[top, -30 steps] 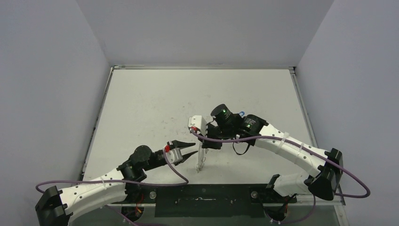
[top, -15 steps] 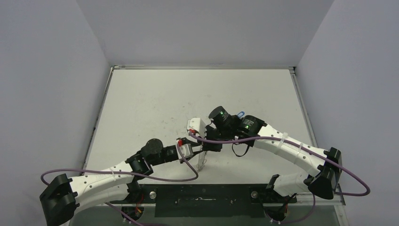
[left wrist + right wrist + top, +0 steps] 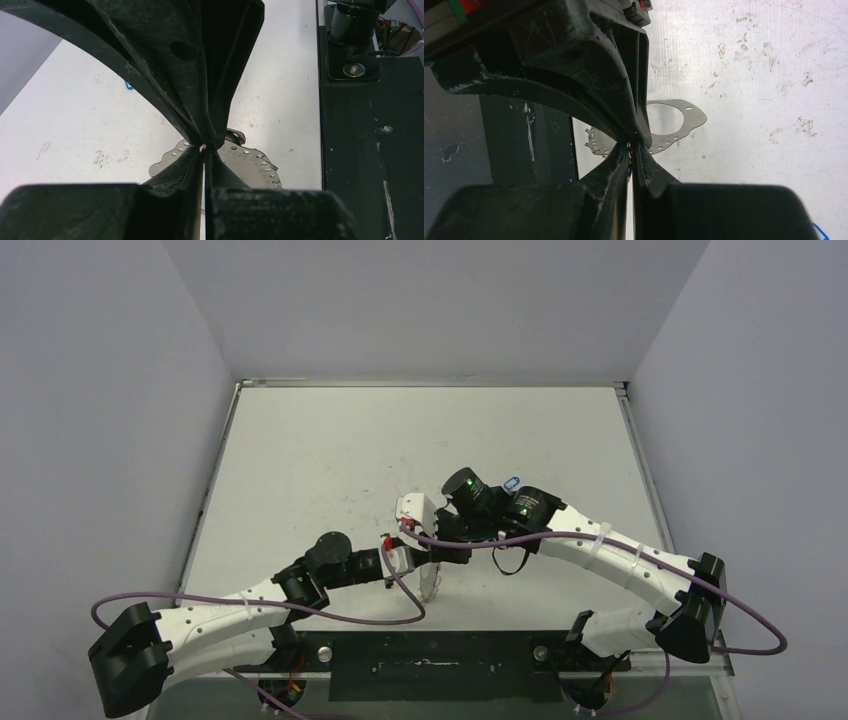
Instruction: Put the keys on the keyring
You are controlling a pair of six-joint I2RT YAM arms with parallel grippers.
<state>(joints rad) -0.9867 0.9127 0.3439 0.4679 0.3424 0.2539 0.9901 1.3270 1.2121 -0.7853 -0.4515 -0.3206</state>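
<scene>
The top view looks down toward 12 o'clock over the whole desk (image 3: pixel 330 450), while both wrist views, very close, share the keyring (image 3: pixel 250 162).

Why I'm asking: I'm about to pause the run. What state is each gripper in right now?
Left gripper: closed, pinching the keyring.
Right gripper: closed, also on the keyring.

keyring (image 3: pixel 250 160) half hidden behind left tool (image 3: pixel 204 147); blue key (image 3: pixel 819 231) cut by frame edge
</scene>
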